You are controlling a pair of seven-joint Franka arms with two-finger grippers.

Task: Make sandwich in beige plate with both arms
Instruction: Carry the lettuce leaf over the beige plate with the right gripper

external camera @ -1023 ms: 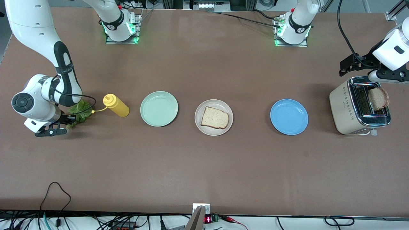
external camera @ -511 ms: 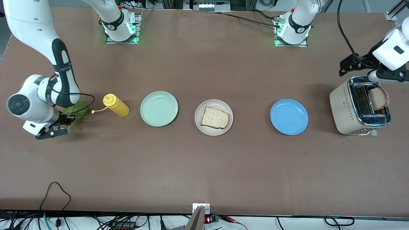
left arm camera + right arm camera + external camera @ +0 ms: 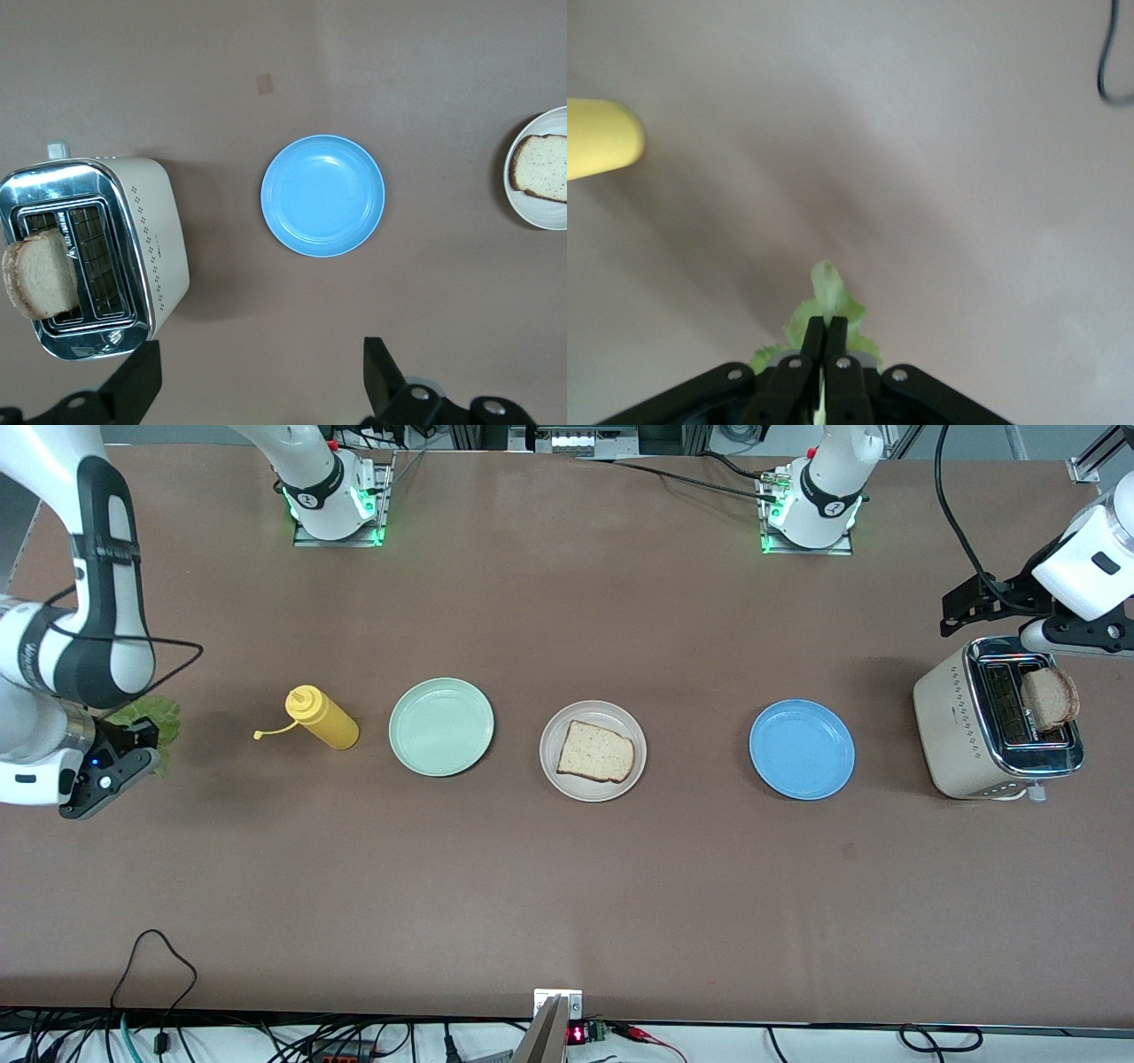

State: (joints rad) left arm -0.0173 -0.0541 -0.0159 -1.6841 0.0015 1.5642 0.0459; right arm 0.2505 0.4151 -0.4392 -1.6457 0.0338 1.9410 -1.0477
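Note:
The beige plate (image 3: 589, 712) sits mid-table with one bread slice (image 3: 595, 752) on it; both also show in the left wrist view, plate (image 3: 539, 218) and slice (image 3: 545, 166). A second slice (image 3: 1048, 698) stands in the toaster (image 3: 961, 722), also seen in the left wrist view (image 3: 40, 274). My right gripper (image 3: 137, 742) is shut on the green lettuce leaf (image 3: 146, 712) and holds it above the table at the right arm's end. The right wrist view shows the gripper (image 3: 825, 320) pinching the leaf (image 3: 826, 282). My left gripper (image 3: 970, 607) hangs open and empty above the toaster (image 3: 151, 239).
A yellow squeeze bottle (image 3: 323, 719) lies beside the lettuce, toward the plates, and shows in the right wrist view (image 3: 598, 137). A mint green plate (image 3: 441, 726) and a blue plate (image 3: 802, 748) flank the beige plate. The blue plate also shows in the left wrist view (image 3: 323, 195).
My right gripper has risen with the lettuce and moved away from the yellow bottle toward the right arm's end of the table. The left arm has not moved.

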